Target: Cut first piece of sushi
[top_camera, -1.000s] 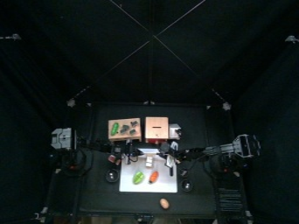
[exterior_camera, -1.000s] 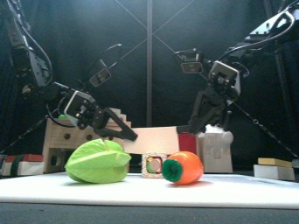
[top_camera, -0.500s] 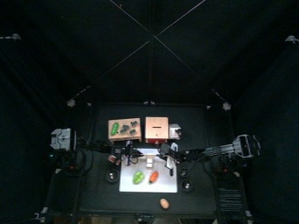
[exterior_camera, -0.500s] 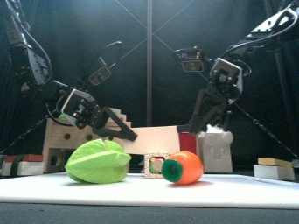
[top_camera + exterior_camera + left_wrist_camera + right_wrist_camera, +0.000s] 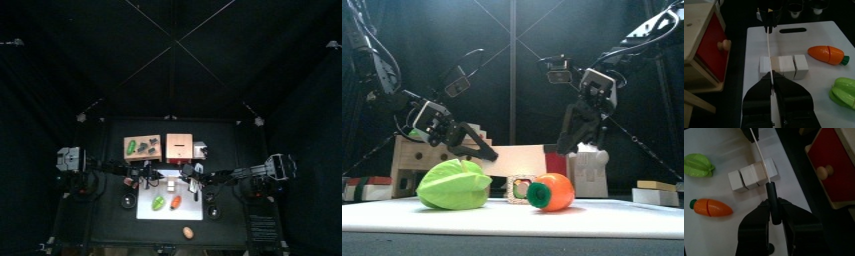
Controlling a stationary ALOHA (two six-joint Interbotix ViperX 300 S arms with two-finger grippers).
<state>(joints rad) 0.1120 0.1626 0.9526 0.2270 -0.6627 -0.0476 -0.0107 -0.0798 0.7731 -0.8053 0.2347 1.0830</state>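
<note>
At the front of the white cutting board (image 5: 543, 218), a green toy vegetable (image 5: 454, 185) and an orange toy carrot (image 5: 552, 191) flank the sushi roll (image 5: 783, 66), a row of four white blocks near the board's middle. The left gripper (image 5: 773, 96) has its jaws pressed together on the thin blade of a knife that runs across the end block of the roll. The right gripper (image 5: 773, 214) is clamped on the black handle of that knife (image 5: 765, 167), whose blade lies over that same end piece. Behind stands a wooden box with a red drawer (image 5: 707, 44). No legible writing appears, though distant objects are dim.
</note>
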